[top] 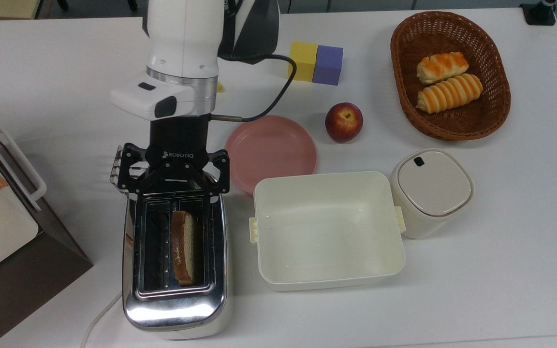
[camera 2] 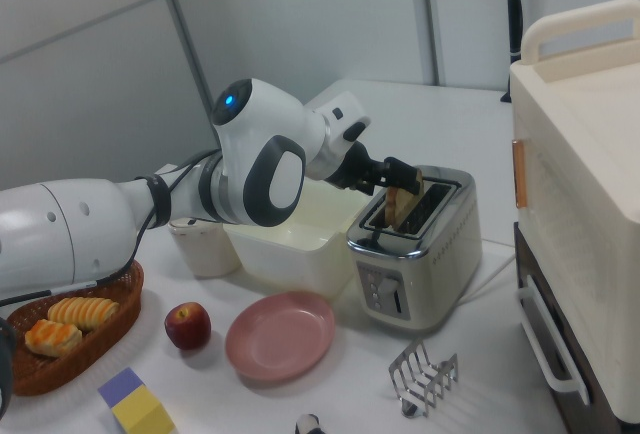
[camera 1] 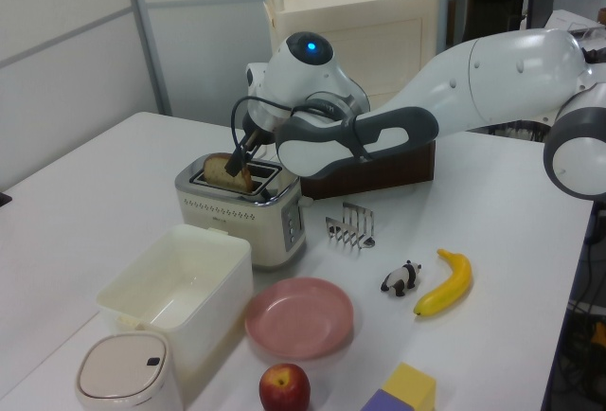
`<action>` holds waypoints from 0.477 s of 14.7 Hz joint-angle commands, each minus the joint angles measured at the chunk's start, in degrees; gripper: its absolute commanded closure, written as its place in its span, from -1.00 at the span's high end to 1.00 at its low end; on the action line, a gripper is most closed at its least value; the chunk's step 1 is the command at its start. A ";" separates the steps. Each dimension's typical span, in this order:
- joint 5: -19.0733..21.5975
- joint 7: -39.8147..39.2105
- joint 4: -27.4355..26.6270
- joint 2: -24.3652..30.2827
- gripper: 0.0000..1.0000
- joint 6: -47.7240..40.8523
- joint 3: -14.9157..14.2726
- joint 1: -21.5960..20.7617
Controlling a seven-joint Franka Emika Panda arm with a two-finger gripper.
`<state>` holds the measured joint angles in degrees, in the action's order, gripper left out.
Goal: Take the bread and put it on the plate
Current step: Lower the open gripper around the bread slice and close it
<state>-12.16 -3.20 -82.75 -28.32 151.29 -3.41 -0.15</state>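
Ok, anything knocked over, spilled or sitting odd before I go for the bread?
Nothing stands out. The bread stands upright in one toaster slot, the plate lies flat and bare beside it, and the gripper hangs over the toaster's far end, jaws open.

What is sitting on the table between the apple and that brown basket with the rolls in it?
Nothing. In the top view, the stretch of white table between the apple and the basket is bare.
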 commanded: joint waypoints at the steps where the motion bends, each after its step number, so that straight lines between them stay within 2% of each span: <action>1: -2.51 0.04 0.66 -1.65 1.00 2.95 0.95 0.51; 4: -2.78 0.04 0.66 -2.62 1.00 4.80 1.03 0.51; 5: -2.78 0.04 0.75 -2.79 0.90 5.06 1.03 0.51; 6: -2.78 0.04 0.75 -2.80 0.77 5.07 1.03 0.68; 7: -2.69 0.04 0.83 -2.80 0.36 5.15 1.03 0.68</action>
<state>-13.75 -3.20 -82.62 -30.77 155.31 -2.94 -0.08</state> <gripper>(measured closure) 0.040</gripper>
